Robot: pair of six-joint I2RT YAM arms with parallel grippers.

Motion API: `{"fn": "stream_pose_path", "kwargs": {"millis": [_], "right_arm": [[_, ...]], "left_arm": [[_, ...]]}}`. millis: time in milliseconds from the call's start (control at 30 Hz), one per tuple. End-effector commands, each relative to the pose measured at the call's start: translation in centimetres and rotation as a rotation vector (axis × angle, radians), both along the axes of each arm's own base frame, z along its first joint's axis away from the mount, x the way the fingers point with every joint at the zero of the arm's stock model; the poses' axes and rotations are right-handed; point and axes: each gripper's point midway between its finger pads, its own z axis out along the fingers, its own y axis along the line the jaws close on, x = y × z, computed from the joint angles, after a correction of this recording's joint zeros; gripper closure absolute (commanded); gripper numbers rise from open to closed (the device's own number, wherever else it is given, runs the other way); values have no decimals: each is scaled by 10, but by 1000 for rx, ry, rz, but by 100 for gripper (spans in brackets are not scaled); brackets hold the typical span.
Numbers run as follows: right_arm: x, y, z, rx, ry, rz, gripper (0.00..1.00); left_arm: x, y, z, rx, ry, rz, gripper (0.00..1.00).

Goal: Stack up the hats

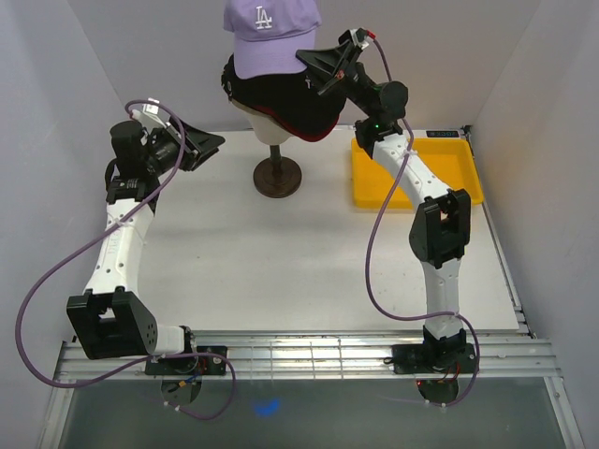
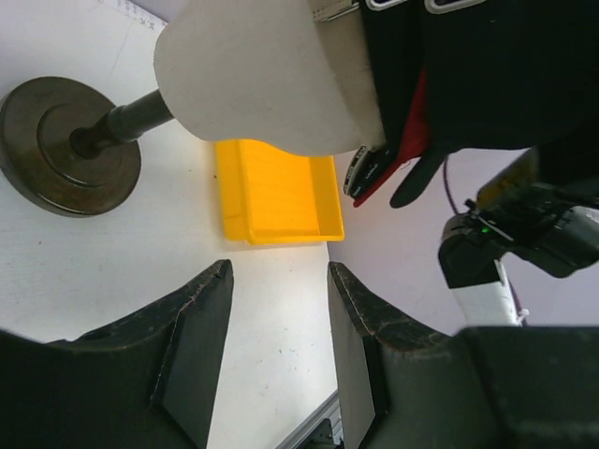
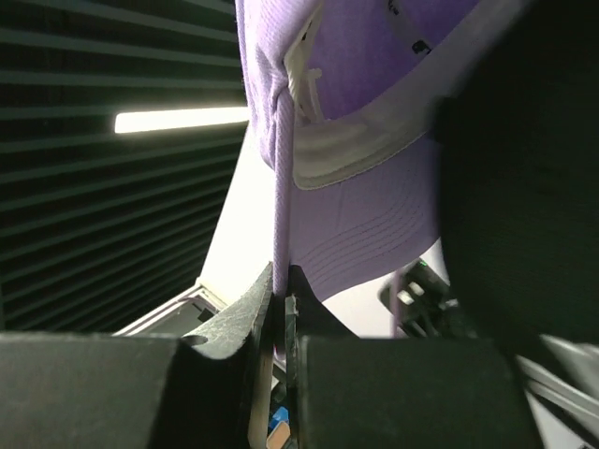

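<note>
The last stacking step looked to be in hand; the lavender cap (image 1: 271,33) sat on top of the pile, over the dark caps (image 1: 285,98) already pulled onto the dummy head (image 1: 273,126); a red rim showed low among the dark ones. The head rose on its round stand (image 1: 278,178) at the middle of the far edge of the desk (image 1: 281,271), with a yellow tray (image 1: 449,154) in the far right corner.

The right end effector (image 1: 323,67) was closed tight, pinching the lavender cap by its edge on the right side; in the wrist view the purple cloth ran straight down between the shut fingers (image 3: 234,323). The left end effector (image 1: 208,142) hung near the far left corner, jaws about half open and holding nothing, well apart from the pile.

By my reading, the next move called for settling the lavender cap squarely over the caps below and then letting go of the cloth; whether it sat fully down could not be told. A sideways tug on release might have dragged the cap askew.
</note>
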Motion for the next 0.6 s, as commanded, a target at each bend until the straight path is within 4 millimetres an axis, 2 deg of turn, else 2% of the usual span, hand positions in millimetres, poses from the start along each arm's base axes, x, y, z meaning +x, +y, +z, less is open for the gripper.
{"fn": "stream_pose_path", "kwargs": {"millis": [0,33,67,200,300,333,400,433,467,500,567], "right_arm": [[-38,-26,28,90,54,161,92],[-32,-27,18,89,90,154,92],[-31,-29,17,88,94,149,92],[-34,-42,21,91,91,124,91],[-33,-48,23,91,101,101,82],[-35,-49,24,90,100,94,73],[-36,-50,22,82,108,78,65],[-37,-52,22,80,107,68,57],[-33,-51,15,68,130,56,54],[-39,-53,20,64,125,48,51],[-38,-52,15,41,127,8,46]], "left_arm": [[-7,-4,28,2,-68,-24,45],[-7,-4,30,3,-74,-25,45],[-7,-4,29,3,-71,-23,45],[-7,-4,25,9,-61,-23,45],[-7,-4,25,10,-62,-21,45],[-7,-4,24,11,-61,-22,45],[-7,-3,25,18,-63,-20,45],[-7,-3,24,19,-62,-17,45],[-7,-3,24,22,-62,-18,45],[-7,-2,24,24,-61,-17,45],[-7,-2,24,25,-62,-17,45]]}}
